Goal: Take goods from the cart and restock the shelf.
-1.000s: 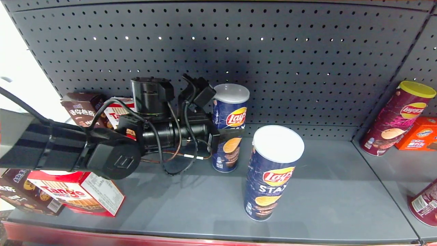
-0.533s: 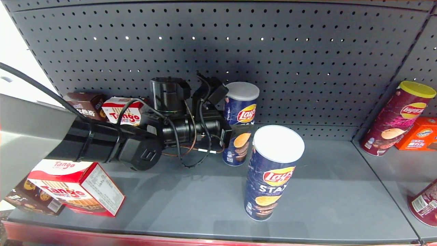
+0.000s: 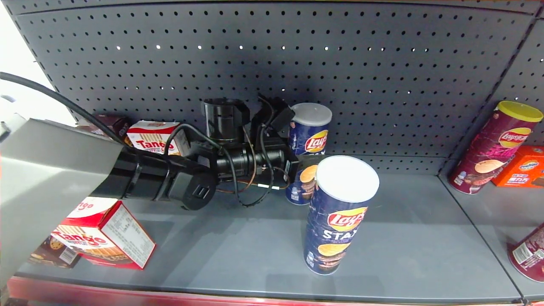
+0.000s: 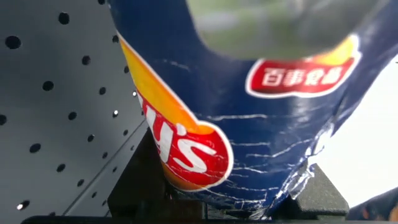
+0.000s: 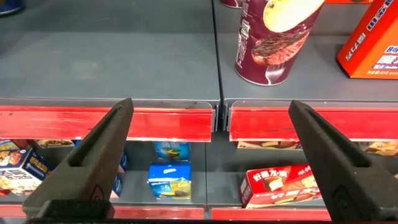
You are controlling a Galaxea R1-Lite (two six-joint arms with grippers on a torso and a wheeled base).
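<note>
A blue chips can (image 3: pixel 309 144) with a white lid stands upright near the back of the grey shelf (image 3: pixel 238 250). My left gripper (image 3: pixel 298 169) comes at it from the left and is shut on its lower half. Up close, the left wrist view has the can's blue wall (image 4: pixel 267 124) between the dark fingers (image 4: pixel 140 193). A second blue can (image 3: pixel 340 214) stands free in front, slightly to the right, partly covering the held one. My right gripper (image 5: pixel 211 165) hangs open and holds nothing, before the shelf's red front edge (image 5: pixel 155 121).
Red and white wafer boxes lie at the left front (image 3: pixel 104 236) and left back (image 3: pixel 155 137). Maroon cans (image 3: pixel 493 146) (image 3: pixel 529 253) and an orange box (image 3: pixel 518 166) fill the neighbouring bay. The pegboard wall (image 3: pixel 272 63) closes the back. Bare shelf lies right of the front can.
My left arm has carried the blue can to the right and deeper toward the pegboard, so it now sits partly behind the front can.
</note>
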